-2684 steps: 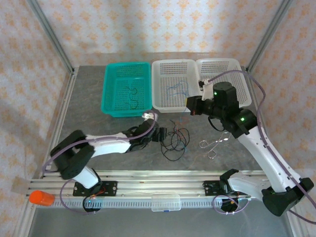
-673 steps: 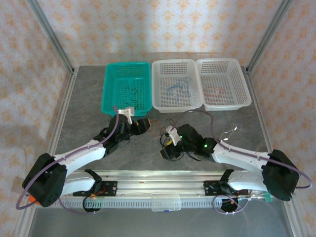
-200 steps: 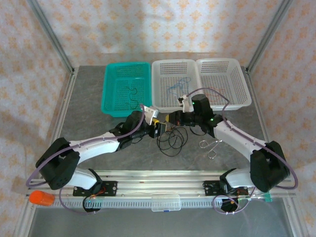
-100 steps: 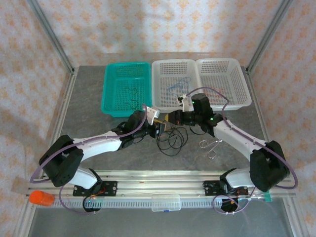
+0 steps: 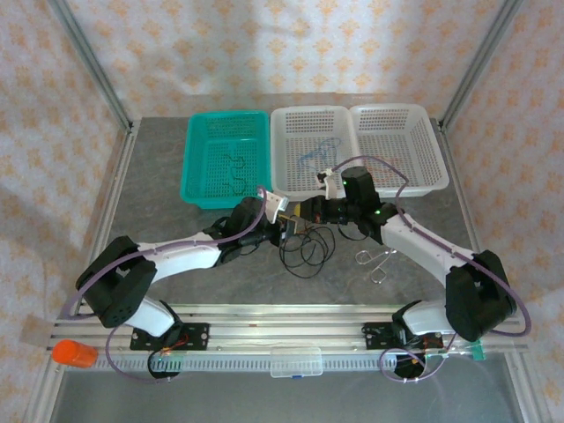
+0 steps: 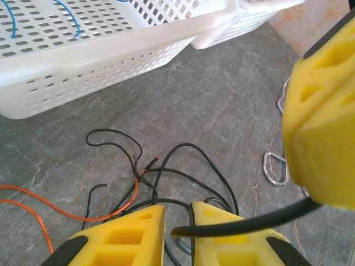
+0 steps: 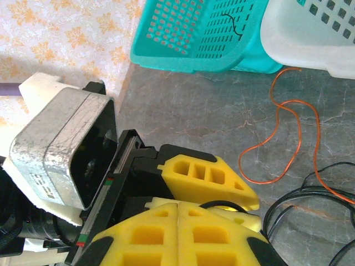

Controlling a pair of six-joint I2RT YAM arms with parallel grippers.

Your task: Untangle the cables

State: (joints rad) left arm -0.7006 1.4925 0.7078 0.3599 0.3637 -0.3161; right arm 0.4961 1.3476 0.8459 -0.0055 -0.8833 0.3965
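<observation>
Partly done: some cables [image 5: 315, 156] sorted in baskets [image 5: 276, 150] beyond grippers, black + orange tangle [image 5: 307, 251] unsorted on tabletop [image 5: 159, 211] just under them, R gripper [image 7: 177, 207] clenched on black cable [image 6: 249, 221], L gripper [image 6: 177, 219] nearly closed, grip unclear.

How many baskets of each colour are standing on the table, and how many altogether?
Teal basket: 1
White baskets: 2, the middle basket and the right basket
Total: 3
</observation>
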